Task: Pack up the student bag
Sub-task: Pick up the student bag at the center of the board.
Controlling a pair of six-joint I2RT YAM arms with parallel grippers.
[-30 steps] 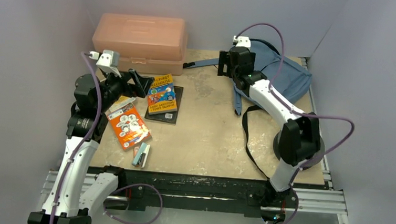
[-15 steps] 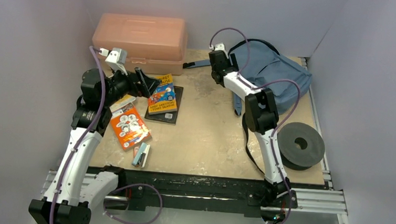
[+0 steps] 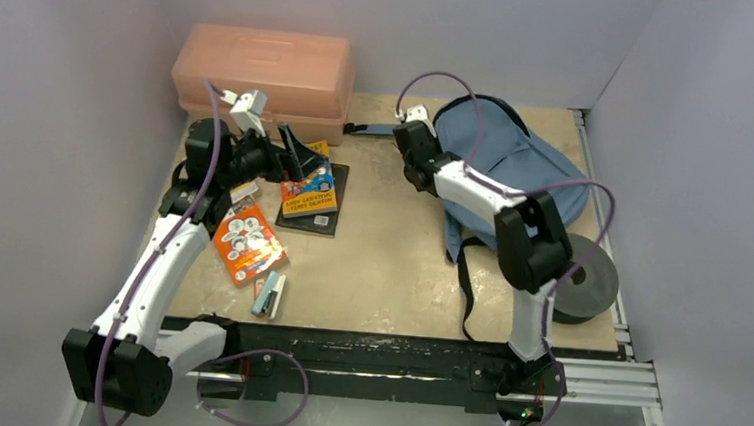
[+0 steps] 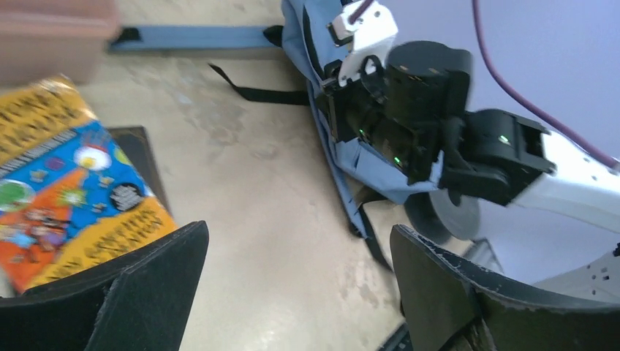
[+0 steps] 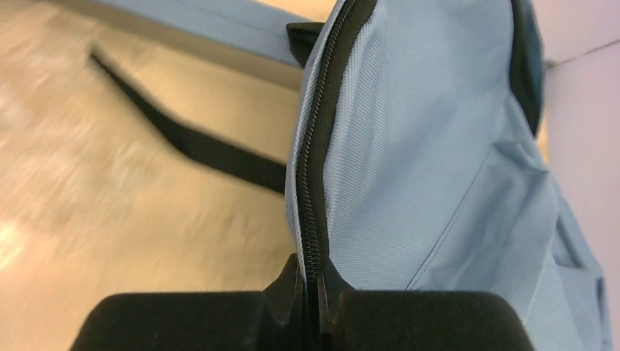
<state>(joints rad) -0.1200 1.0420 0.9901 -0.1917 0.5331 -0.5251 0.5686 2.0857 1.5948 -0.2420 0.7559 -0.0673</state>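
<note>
- Right jaws are pinched shut on the zipper seam of the student bag, which lies slumped on the desk to the right of the pink box.
- It probably handles as light, soft and floppy. The cloth would bunch and slide, so the stitched zipper edge looks like the firmest hold.
- Loose black straps trail from it and could snag.
- Left jaws gape wide, holding nothing, over the colourful book just in front of the pink box.
</note>
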